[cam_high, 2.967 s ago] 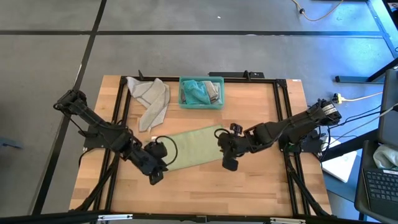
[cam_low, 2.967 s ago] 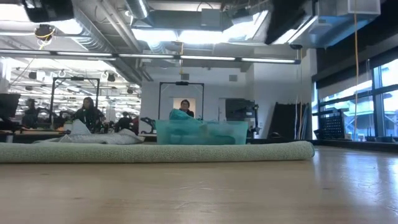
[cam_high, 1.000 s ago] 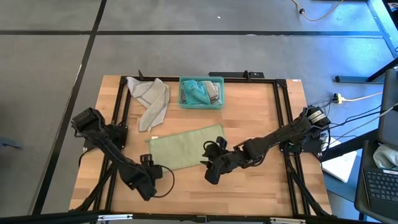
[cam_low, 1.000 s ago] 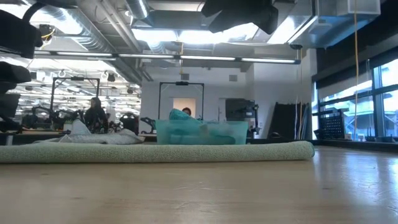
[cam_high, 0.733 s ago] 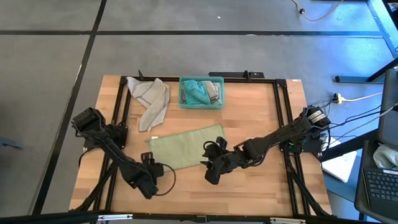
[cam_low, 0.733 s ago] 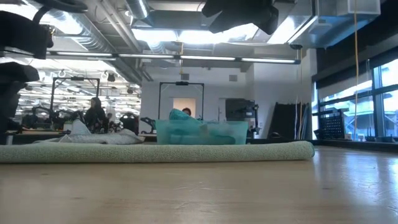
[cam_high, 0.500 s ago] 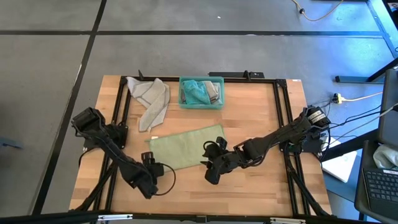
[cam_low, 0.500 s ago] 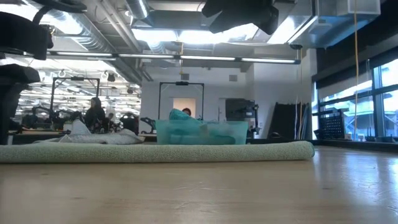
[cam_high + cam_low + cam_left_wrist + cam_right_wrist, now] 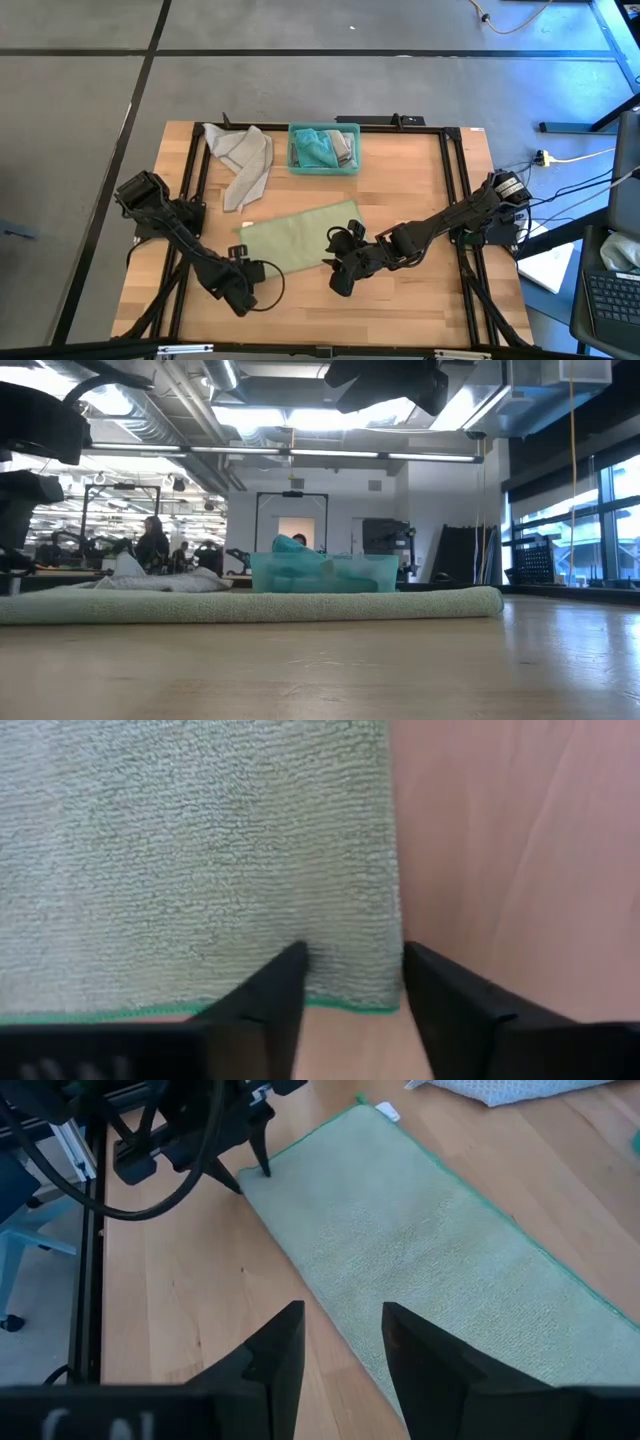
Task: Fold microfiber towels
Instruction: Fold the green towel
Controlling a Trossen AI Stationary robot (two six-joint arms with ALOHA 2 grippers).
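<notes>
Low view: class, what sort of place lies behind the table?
Probably a robotics lab or workshop: exposed ceiling ducts, strip lights, and people at benches behind the bin and towel.

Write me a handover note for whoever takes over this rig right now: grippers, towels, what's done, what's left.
Left gripper: fingers open, straddling the near-left corner of the pale green microfiber towel, nothing gripped.
Right gripper: fingers open, empty, at the towel's near-right edge.
Pale green towel lies flat mid-table as a long strip.
Light grey microfiber towel is crumpled at the far-left.
Teal plastic bin holds more cloths.
Left: fold the green towel, then the others.
</notes>
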